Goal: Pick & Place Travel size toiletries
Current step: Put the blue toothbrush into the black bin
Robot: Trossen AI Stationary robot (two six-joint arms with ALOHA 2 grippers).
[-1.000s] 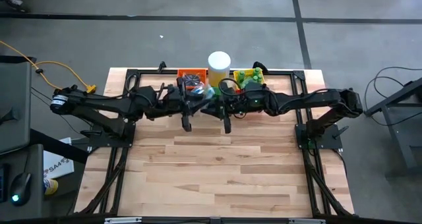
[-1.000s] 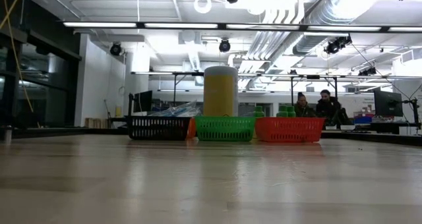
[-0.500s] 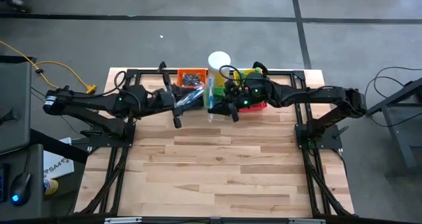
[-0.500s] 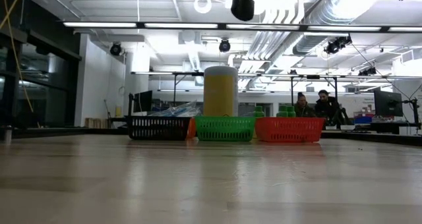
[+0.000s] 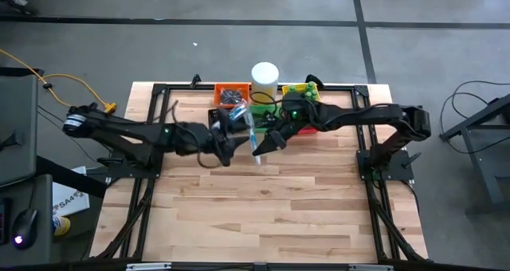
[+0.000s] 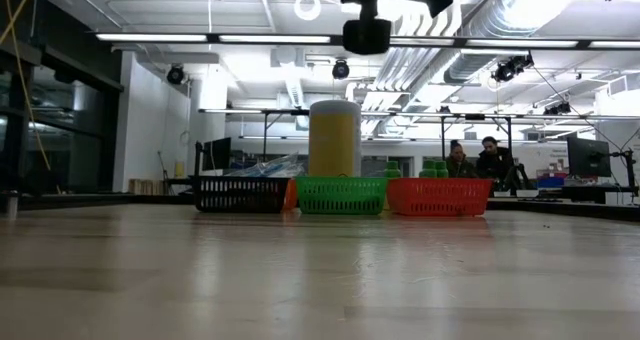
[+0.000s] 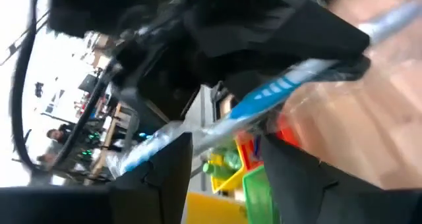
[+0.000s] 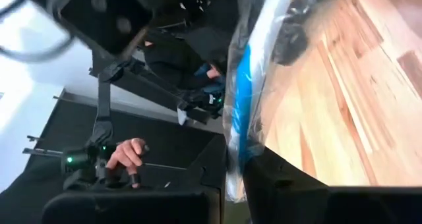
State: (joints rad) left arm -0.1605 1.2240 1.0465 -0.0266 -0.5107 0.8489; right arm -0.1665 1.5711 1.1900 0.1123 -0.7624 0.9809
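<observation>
Both arms are pretty much all black, chunky jointed links with rounded housings at the joints. The left arm (image 5: 127, 130) has a silver-white band near its base on the left side of the high view, plus a tiny green light midway along. The right arm (image 5: 366, 118) has a green light too, near its wrist by the frame's center. Thin black cables loop off both. The fingers (image 7: 168, 178) are flat matte-black slabs.
</observation>
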